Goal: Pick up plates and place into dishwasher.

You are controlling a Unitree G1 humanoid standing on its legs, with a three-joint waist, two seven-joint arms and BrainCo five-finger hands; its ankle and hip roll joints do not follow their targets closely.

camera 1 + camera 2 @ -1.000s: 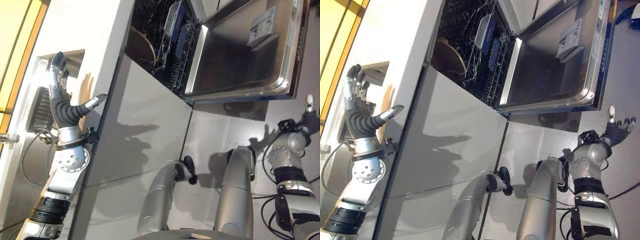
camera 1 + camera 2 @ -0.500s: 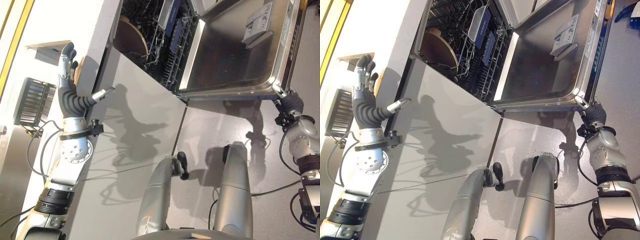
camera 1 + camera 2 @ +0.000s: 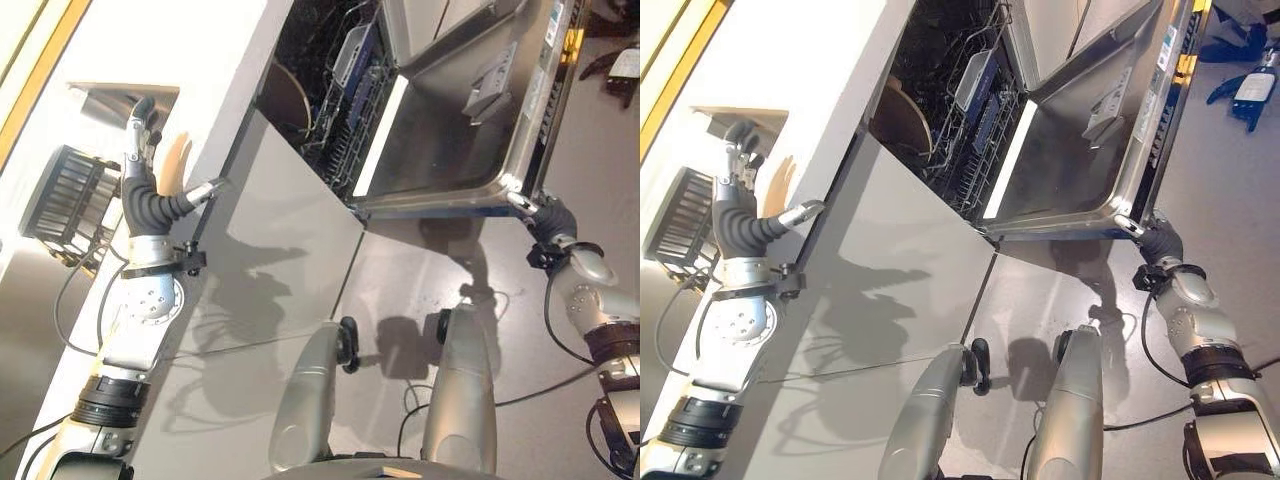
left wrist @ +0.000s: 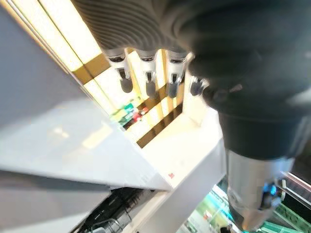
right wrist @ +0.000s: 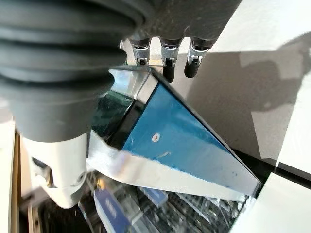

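Grey floor (image 3: 600, 160); white counter (image 3: 170, 50).

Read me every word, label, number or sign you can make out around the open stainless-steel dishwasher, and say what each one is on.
No text here can be read.
White sticker strip on the edge of the open stainless-steel dishwasher door: print too small to read.
Small yellow sticker on the same edge: too small to read.
Grey detergent dispenser on the door's inner face: no readable marking.
Blue cutlery basket in the rack: no lettering visible.
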